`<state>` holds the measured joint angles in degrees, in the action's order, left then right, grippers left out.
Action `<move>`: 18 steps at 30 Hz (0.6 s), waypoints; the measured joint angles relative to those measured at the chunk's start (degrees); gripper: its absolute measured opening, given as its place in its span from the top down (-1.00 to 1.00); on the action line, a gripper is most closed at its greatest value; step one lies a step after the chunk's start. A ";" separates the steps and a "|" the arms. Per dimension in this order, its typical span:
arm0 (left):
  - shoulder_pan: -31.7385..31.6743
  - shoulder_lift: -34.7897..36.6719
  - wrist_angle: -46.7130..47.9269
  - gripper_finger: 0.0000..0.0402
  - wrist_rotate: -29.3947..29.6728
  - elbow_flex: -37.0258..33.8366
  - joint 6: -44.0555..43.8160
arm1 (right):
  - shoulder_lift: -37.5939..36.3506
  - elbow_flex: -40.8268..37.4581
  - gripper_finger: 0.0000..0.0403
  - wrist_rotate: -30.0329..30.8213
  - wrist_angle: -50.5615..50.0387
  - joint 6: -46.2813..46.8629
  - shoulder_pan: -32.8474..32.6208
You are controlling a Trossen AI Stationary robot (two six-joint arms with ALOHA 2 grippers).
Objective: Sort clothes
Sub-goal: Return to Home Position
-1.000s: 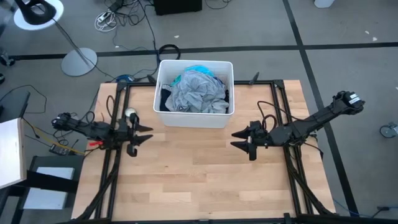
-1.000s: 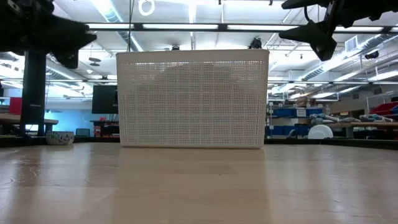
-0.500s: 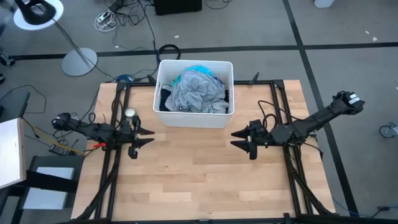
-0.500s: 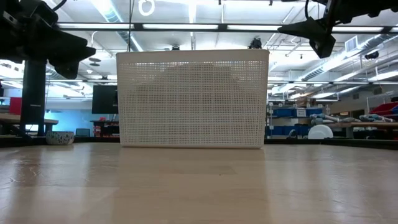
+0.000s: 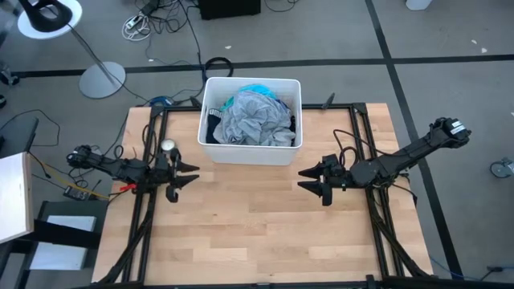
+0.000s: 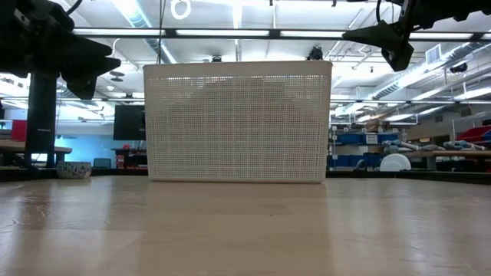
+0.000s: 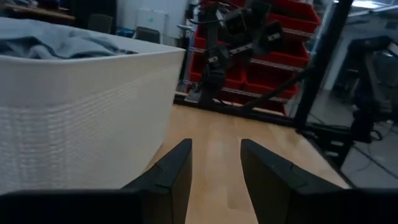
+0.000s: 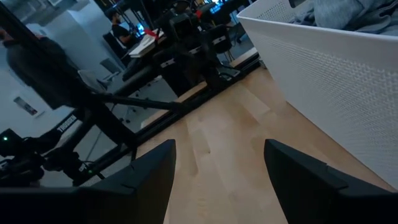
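High view puts the white perforated plastic bin [image 5: 206,120] between the two grippers and just beyond them, with the heaped soft clothes [image 5: 253,119], grey top uppermost, all inside it. Left gripper [image 5: 193,174] hangs empty with its fingers modestly parted. Right gripper [image 5: 302,178] is empty and spread wider. Each is near a front corner of the bin. The likely hazard is an arm swinging inward as it retracts, clipping a corner and shoving the bin toward the far edge of the pale wooden table [image 5: 257,233], where it stands. Bare wood between the grippers and on their near side leaves ample room.
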<state>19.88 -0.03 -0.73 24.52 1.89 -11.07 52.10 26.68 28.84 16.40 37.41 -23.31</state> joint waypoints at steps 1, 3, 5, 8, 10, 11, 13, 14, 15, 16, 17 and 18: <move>0.00 0.00 -0.07 0.29 0.40 0.00 0.07 | 0.00 0.00 -0.23 0.00 0.00 0.00 0.00; 0.00 0.00 -0.11 0.29 0.49 0.00 2.26 | 0.00 0.00 -0.23 -0.02 0.39 0.48 0.00; 0.00 0.00 -0.13 0.29 0.41 0.00 3.50 | 0.01 0.00 -0.23 -0.38 1.33 1.10 0.00; 0.00 0.00 -0.13 0.29 0.11 0.00 3.61 | 0.02 0.00 -0.23 -0.56 1.49 1.14 0.00; 0.00 0.00 -0.13 0.29 0.01 0.00 3.61 | 0.02 0.00 -0.23 -0.55 1.51 1.14 0.00; -0.06 0.00 -0.05 0.29 0.11 0.00 3.65 | 0.02 0.00 -0.23 -0.57 1.50 1.13 0.00; -0.65 0.00 0.40 0.29 0.38 0.00 4.19 | 0.02 0.00 -0.23 -0.57 1.51 0.94 0.19; -1.24 0.00 0.46 0.29 0.48 0.00 4.61 | 0.02 0.00 -0.23 -0.57 1.51 0.74 0.38; -1.99 -0.01 0.50 0.29 0.62 0.00 4.81 | 0.02 0.00 -0.23 -0.57 1.48 0.43 0.60; -2.87 0.00 0.60 0.29 0.79 0.00 4.86 | 0.02 0.00 -0.23 -0.57 1.49 0.19 0.85; -3.90 0.00 0.89 0.29 0.95 0.00 4.87 | 0.02 0.00 -0.23 -0.57 1.49 0.04 1.16; -4.88 0.00 1.05 0.29 1.08 0.00 4.87 | 0.02 0.00 -0.23 -0.58 1.49 0.02 1.56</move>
<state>15.00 -0.03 0.32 25.60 1.89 -6.20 52.12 26.68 28.26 17.89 37.42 -21.75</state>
